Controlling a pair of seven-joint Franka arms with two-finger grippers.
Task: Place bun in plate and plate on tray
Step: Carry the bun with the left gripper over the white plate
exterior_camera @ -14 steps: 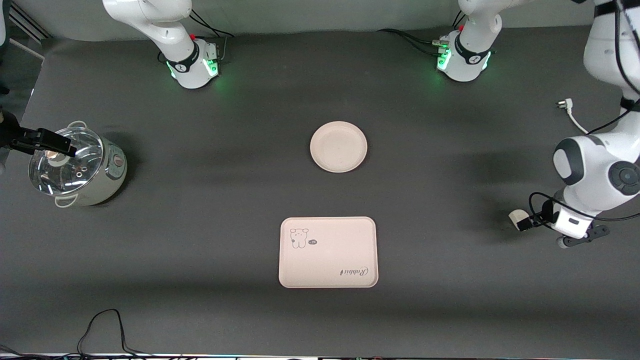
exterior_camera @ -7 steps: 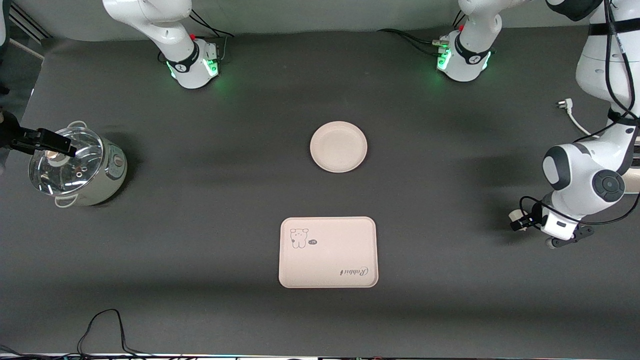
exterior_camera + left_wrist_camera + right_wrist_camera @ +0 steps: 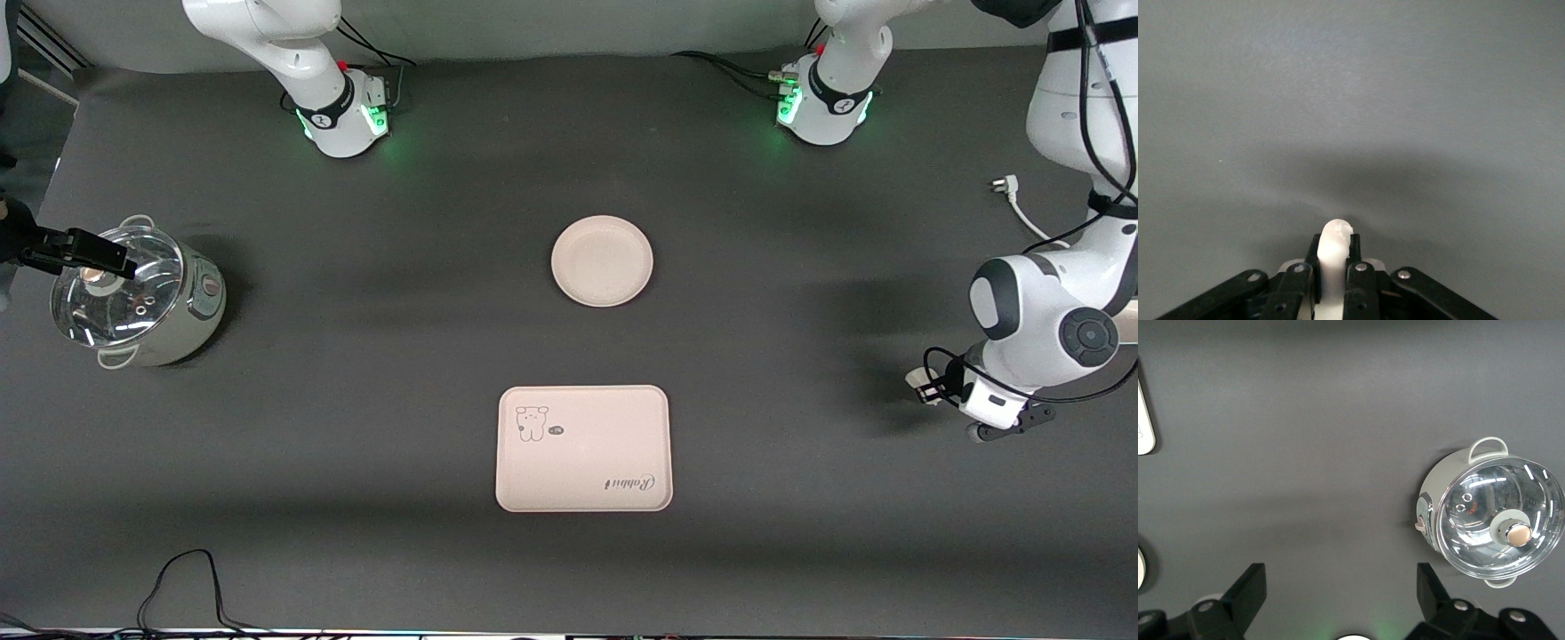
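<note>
The left gripper (image 3: 931, 392) is down at the tabletop at the left arm's end, its jaws clamped on the bun (image 3: 1333, 248), and in the front view the arm's wrist covers most of the bun. The right gripper (image 3: 1341, 592) waits with jaws wide apart over the glass-lidded pot (image 3: 133, 295) at the right arm's end, partly cut off by the picture edge. The plate (image 3: 602, 260) lies empty at mid-table, and the tray (image 3: 583, 448) lies nearer to the front camera, well apart from it.

A pot (image 3: 142, 298) with a glass lid (image 3: 114, 286) stands on the dark tabletop (image 3: 356, 444) at the right arm's end. Well apart from the pot, at the left arm's end, lies a white plug (image 3: 1005, 185). Nearer the camera than the pot, a black cable (image 3: 182, 587) loops.
</note>
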